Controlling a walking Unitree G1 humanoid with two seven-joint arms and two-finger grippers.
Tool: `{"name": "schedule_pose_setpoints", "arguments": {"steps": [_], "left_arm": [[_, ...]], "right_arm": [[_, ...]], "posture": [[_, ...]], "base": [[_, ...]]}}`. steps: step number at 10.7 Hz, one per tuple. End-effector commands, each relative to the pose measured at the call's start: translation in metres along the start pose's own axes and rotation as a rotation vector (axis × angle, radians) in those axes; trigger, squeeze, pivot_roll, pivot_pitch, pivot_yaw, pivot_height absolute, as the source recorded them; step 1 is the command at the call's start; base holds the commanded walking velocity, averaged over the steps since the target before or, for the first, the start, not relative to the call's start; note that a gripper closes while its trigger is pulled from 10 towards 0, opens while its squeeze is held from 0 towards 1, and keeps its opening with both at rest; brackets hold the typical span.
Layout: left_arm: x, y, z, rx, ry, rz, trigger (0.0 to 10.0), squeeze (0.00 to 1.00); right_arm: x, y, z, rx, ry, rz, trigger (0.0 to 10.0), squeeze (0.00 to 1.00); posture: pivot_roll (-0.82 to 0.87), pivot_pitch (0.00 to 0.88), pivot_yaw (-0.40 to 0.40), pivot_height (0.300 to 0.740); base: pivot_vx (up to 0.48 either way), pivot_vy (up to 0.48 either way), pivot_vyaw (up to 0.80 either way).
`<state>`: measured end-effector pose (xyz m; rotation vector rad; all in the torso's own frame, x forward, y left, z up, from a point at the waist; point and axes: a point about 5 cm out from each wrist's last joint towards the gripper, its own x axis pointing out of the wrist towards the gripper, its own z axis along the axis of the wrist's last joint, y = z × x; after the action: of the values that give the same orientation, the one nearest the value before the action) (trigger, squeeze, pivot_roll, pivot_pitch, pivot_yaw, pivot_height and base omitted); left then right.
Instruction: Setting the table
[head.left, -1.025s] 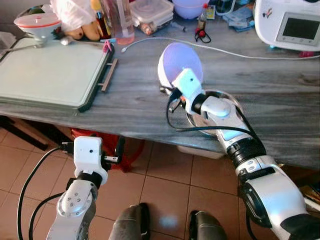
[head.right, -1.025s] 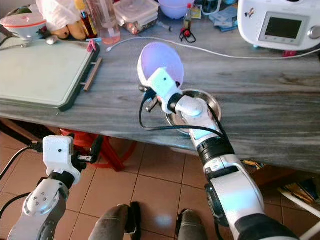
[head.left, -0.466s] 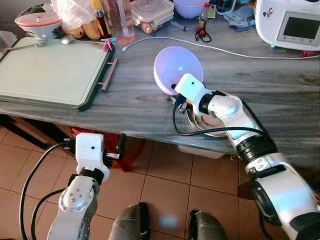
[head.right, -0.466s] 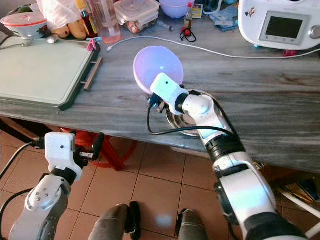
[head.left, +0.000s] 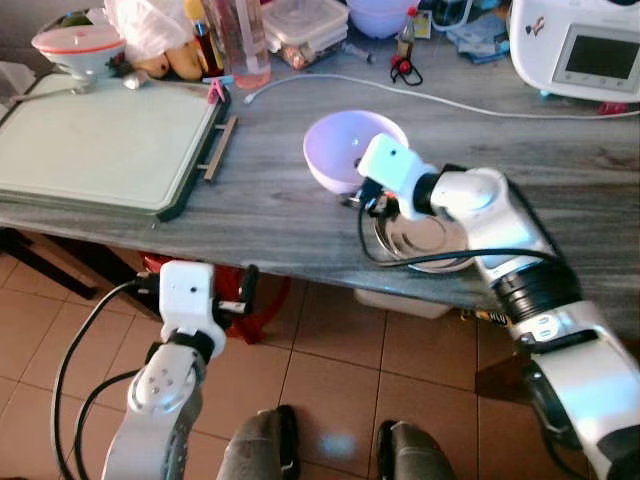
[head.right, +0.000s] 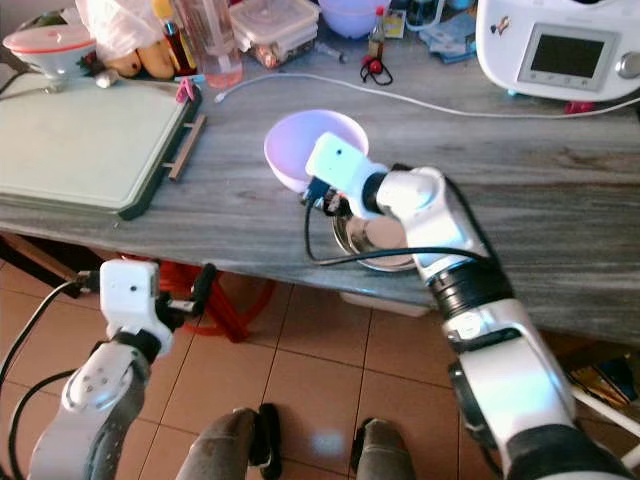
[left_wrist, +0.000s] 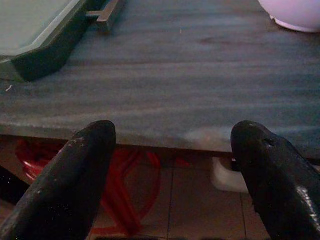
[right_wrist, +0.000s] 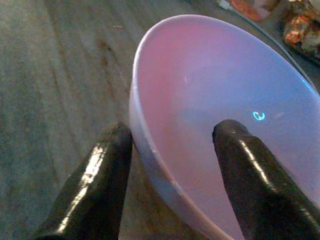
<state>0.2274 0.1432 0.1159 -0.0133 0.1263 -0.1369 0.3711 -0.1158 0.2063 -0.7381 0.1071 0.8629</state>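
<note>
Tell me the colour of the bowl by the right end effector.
Pale lilac bowl, clearest in the right eye view.

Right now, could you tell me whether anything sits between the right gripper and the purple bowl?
Nothing visible does: the right gripper straddles the purple bowl's rim, one finger inside and one outside, beside the metal dish.

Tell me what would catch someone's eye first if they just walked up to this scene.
The lilac bowl sits upright mid-table, with the right gripper straddling its near rim, one finger inside and one outside. Just beside it lies a shiny metal dish at the table's front edge. The left gripper hangs open just in front of the table edge.
</note>
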Motion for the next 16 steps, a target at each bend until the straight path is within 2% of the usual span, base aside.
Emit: {"name": "schedule_pose_setpoints", "arguments": {"steps": [1, 3, 6, 7, 8, 9, 10, 11, 12, 13, 16], "left_arm": [[0.001, 0.0, -0.006, -0.006, 0.021, -0.008, 10.0, 0.0], [0.003, 0.0, -0.009, -0.029, 0.027, -0.005, 10.0, 0.0], [0.003, 0.0, -0.008, -0.062, -0.001, 0.0, 10.0, 0.0], [0.004, 0.0, -0.008, -0.068, -0.004, 0.002, 10.0, 0.0], [0.005, -0.001, -0.007, -0.073, -0.016, -0.009, 10.0, 0.0], [0.005, -0.001, -0.007, -0.077, -0.022, -0.007, 10.0, 0.0], [0.006, 0.0, -0.007, -0.078, -0.023, -0.003, 10.0, 0.0], [0.008, -0.001, -0.006, -0.08, -0.03, -0.003, 10.0, 0.0], [0.01, -0.002, -0.005, -0.081, -0.036, -0.004, 10.0, 0.0], [0.012, -0.002, -0.005, -0.08, -0.041, -0.004, 10.0, 0.0], [0.013, 0.0, -0.006, -0.081, -0.046, 0.002, 10.0, 0.0]], "right_arm": [[-0.005, 0.002, 0.003, -0.02, 0.007, 0.024, 10.0, 1.0], [-0.01, 0.003, 0.006, 0.002, -0.024, -0.01, 10.0, 1.0], [-0.021, 0.014, 0.016, 0.149, -0.17, -0.079, 10.0, 1.0], [-0.026, 0.018, 0.017, 0.247, -0.232, -0.146, 10.0, 0.68], [-0.032, 0.022, 0.017, 0.293, -0.275, -0.227, 10.0, 0.0], [-0.039, 0.031, 0.017, 0.338, -0.317, -0.321, 10.0, 0.0], [-0.048, 0.043, 0.014, 0.425, -0.356, -0.441, 10.0, 0.0], [-0.055, 0.064, -0.004, 0.495, -0.332, -0.547, 10.0, 0.0], [-0.06, 0.074, -0.018, 0.538, -0.296, -0.62, 10.0, 0.0], [-0.065, 0.086, -0.028, 0.512, -0.257, -0.667, 10.0, 0.0], [-0.072, 0.094, -0.045, 0.586, -0.197, -0.753, 10.0, 0.0]], "posture": [[0.04, 0.16, 0.068, 0.74], [0.03, 0.146, 0.06, 0.74], [0.02, 0.119, 0.052, 0.74], [0.02, 0.112, 0.049, 0.74], [0.01, 0.11, 0.046, 0.74], [0.0, 0.106, 0.045, 0.74], [0.0, 0.103, 0.044, 0.74], [-0.01, 0.099, 0.042, 0.74], [-0.01, 0.095, 0.042, 0.74], [-0.02, 0.089, 0.042, 0.74], [-0.03, 0.076, 0.039, 0.74]], "base": [[0.0, 0.0, 0.0], [0.0, 0.0, 0.0], [0.0, 0.0, 0.0], [0.0, 0.0, 0.0], [0.0, 0.0, 0.0], [0.0, 0.0, 0.0], [0.0, 0.0, 0.0], [-0.244, 0.0, 0.0], [-0.244, 0.0, 0.0], [-0.259, 0.0, 0.0], [-0.341, 0.0, -0.16]]}}
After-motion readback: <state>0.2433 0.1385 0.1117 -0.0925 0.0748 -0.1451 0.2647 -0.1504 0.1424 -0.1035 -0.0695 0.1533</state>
